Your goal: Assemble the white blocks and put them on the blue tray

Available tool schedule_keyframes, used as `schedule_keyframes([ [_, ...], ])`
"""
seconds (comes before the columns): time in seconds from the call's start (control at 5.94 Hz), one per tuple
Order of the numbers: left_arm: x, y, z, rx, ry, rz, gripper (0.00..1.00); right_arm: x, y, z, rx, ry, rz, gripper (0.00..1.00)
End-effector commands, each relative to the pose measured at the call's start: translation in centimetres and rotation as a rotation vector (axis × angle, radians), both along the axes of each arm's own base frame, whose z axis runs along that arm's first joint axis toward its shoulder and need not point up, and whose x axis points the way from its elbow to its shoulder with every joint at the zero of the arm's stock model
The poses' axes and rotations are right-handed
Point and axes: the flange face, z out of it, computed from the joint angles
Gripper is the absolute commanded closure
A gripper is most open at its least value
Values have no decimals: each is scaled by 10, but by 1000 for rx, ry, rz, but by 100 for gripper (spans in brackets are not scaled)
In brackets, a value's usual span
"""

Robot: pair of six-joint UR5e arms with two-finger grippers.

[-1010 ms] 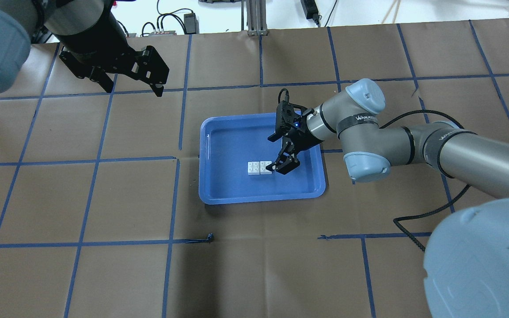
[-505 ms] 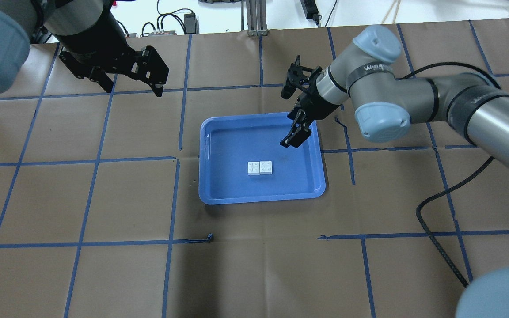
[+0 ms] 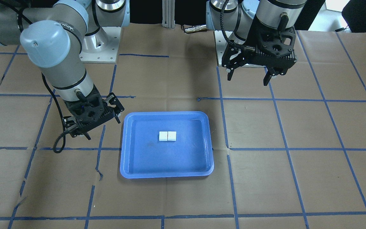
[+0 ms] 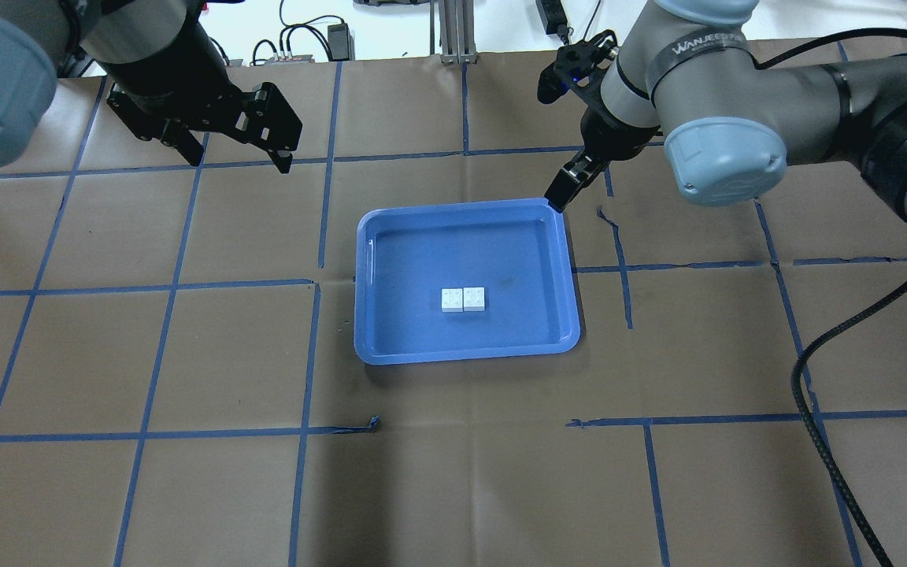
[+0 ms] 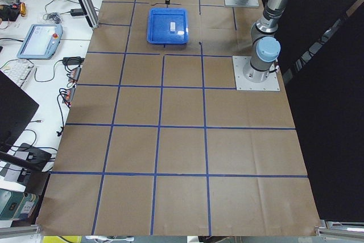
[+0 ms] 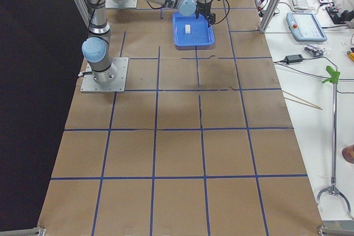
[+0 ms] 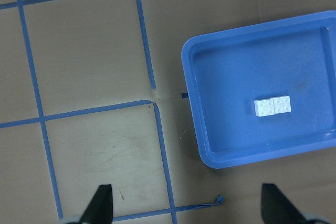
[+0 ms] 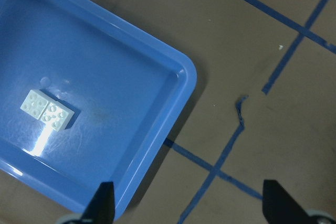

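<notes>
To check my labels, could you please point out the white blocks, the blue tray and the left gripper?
white blocks [image 4: 463, 299], overhead view, top of the joined pair.
blue tray [image 4: 362, 283], overhead view, left rim.
left gripper [image 4: 241, 161], overhead view, midway between its open fingers.

The two white blocks [image 4: 463, 299], small square bricks each with four round studs facing up, lie flat side by side with their edges touching, near the middle of the floor of the blue tray [image 4: 422, 244], a shallow, round-cornered rectangle with a raised rim.
</notes>
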Motion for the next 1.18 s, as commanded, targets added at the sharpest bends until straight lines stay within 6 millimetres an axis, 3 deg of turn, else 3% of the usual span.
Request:
schedule_keyframes([
  [0.0, 0, 0, 0, -1, 2, 1, 1, -42, 26, 55, 115, 32, -306, 0],
  [0.34, 1, 0, 0, -1, 2, 3, 1, -42, 61, 115, 167, 41, -605, 0],
  [1.01, 1, 0, 0, -1, 2, 4, 1, -24, 70, 120, 159, 53, -608, 0],
])
